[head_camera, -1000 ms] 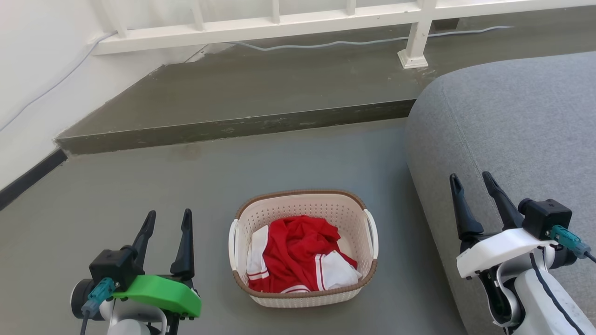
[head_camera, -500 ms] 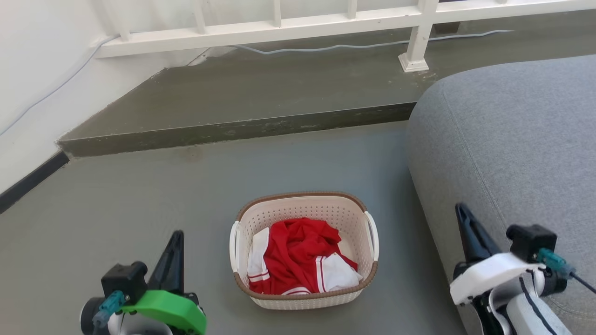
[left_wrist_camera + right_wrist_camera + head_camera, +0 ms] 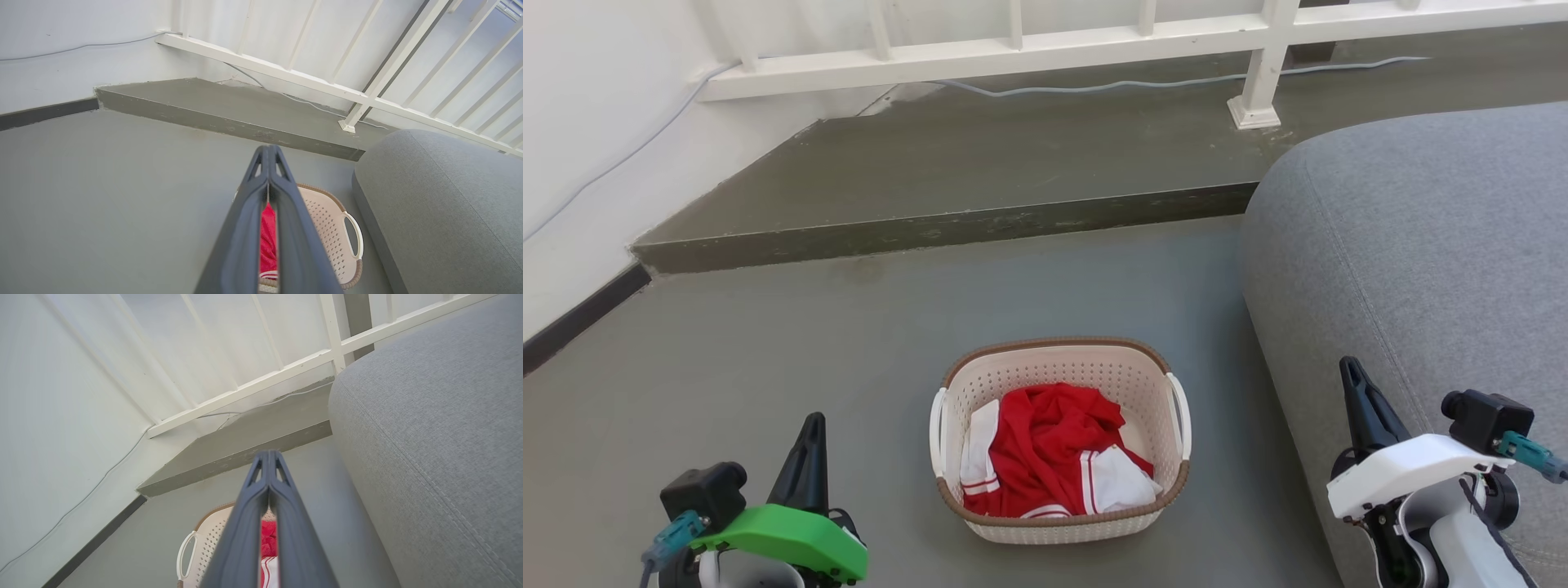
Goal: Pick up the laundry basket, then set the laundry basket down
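While the basket (image 3: 1062,369) sits on the floor (image 3: 849,343) between them, I read left gripper (image 3: 811,425) and right gripper (image 3: 1350,367) both pressed together, apart from it.

Left hand (image 3: 813,419) has a green shell (image 3: 784,535), right hand (image 3: 1349,366) a white shell (image 3: 1405,469), both with teal plugs (image 3: 674,531).

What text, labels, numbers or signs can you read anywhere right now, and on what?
None can be read.
The basket, the clothes in it and the sofa show no lettering.
The left gripper and the right gripper show no legible marking either.
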Controlling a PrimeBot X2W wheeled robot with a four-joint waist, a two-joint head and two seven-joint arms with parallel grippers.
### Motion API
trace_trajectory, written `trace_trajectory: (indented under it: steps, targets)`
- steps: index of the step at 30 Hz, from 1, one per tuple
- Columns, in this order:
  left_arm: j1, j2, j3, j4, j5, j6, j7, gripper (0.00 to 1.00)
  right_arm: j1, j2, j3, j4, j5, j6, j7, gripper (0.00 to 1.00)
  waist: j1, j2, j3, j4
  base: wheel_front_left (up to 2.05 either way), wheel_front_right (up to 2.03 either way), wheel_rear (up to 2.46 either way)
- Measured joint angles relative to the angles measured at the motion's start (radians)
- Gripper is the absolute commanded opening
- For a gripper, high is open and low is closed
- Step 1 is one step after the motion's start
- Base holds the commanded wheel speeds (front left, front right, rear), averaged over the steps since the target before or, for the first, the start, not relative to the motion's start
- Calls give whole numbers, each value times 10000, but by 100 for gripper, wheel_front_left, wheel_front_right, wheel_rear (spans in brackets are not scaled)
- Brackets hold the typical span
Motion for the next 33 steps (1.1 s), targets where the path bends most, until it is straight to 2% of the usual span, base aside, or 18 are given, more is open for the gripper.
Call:
trace_trajectory:
  steps: [33]
  targets:
    - [-22, -15, 928, 8, -3837, -176, 1170, 0, -56, 370, -1204, -35, 3795, 355, 1177, 0, 0, 0, -54, 199, 0, 0, 0]
